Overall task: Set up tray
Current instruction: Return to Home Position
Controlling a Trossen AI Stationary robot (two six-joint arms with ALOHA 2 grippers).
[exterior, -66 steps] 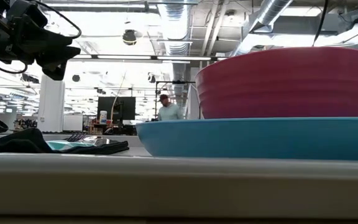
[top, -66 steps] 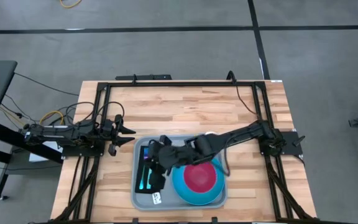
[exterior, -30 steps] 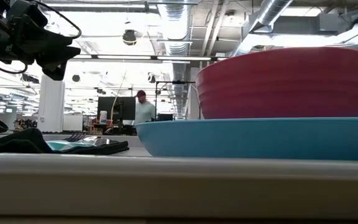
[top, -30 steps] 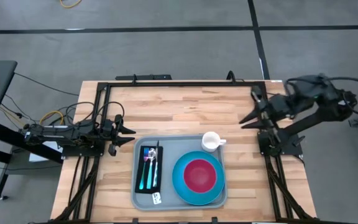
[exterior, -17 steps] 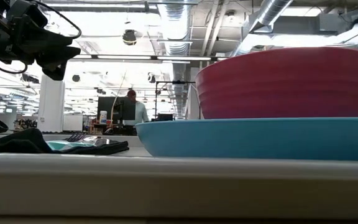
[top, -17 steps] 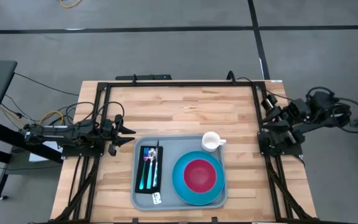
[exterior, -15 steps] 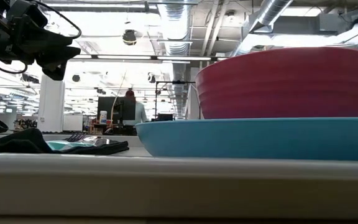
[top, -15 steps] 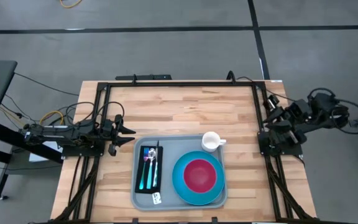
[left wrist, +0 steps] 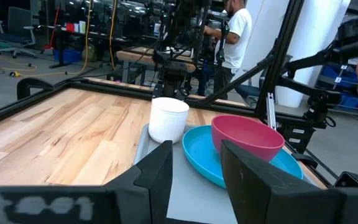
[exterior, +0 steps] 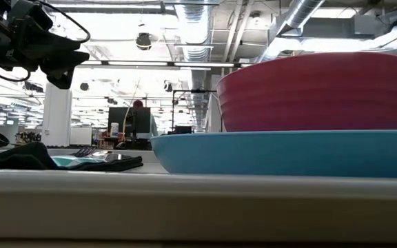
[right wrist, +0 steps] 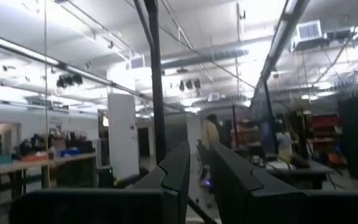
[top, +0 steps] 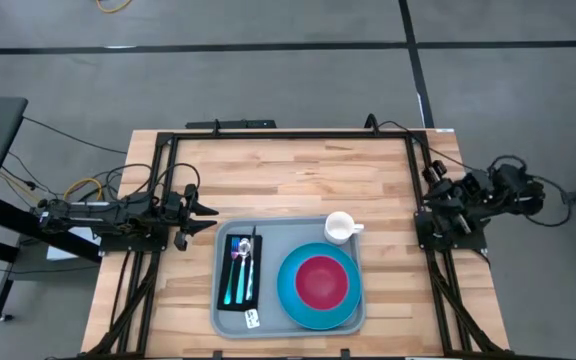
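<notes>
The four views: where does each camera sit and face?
High view: overhead, straight down on the tray; left arm and right arm show.
Low view: table height, level across blue plate and pink bowl; left arm above.
Left wrist view: past the left gripper toward the white cup.
Right wrist view: past the right gripper into the room.
Shared: high and low both show the pink bowl.

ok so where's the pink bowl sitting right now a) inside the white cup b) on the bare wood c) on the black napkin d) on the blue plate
d, the pink bowl rests in the middle of the blue plate on the tray
</notes>
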